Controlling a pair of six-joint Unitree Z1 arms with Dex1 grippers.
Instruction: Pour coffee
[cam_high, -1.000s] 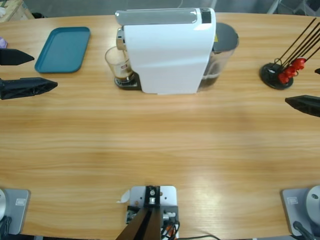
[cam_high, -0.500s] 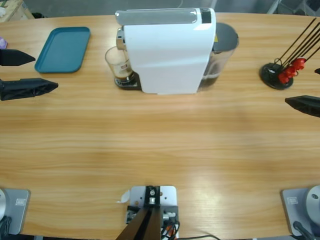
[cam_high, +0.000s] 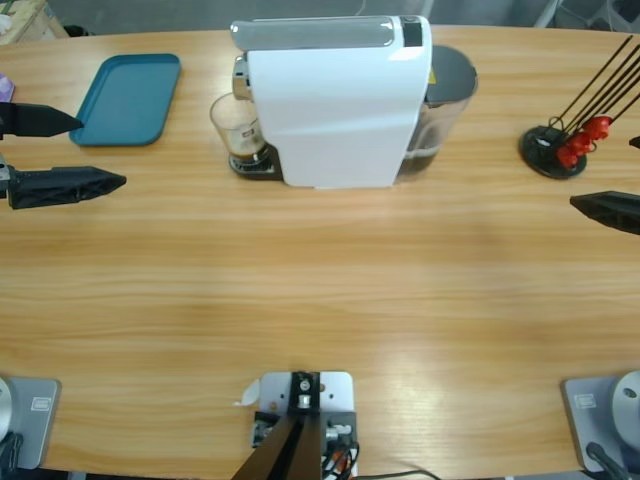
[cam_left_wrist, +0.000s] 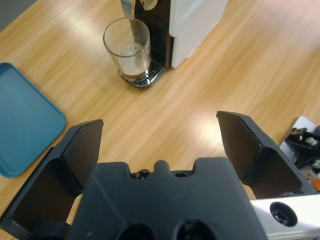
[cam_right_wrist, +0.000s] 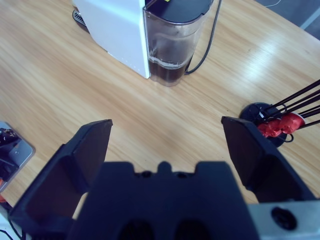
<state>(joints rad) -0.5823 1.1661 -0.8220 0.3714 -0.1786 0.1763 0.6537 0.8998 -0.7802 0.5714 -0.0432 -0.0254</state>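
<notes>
White machine (cam_high: 335, 105) on the wooden desk (cam_high: 320, 290) has coffee (cam_left_wrist: 133, 62) sitting low in the glass (cam_high: 236, 125) under its spout. We judge the reach for the glass is just starting; next we must bring the left gripper (cam_high: 75, 150) around it. Both left and right gripper (cam_right_wrist: 167, 145) have jaws spread wide, holding and touching nothing.

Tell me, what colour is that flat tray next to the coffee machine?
The tray is teal blue, plain with no pattern; the high view shows it best.
</notes>
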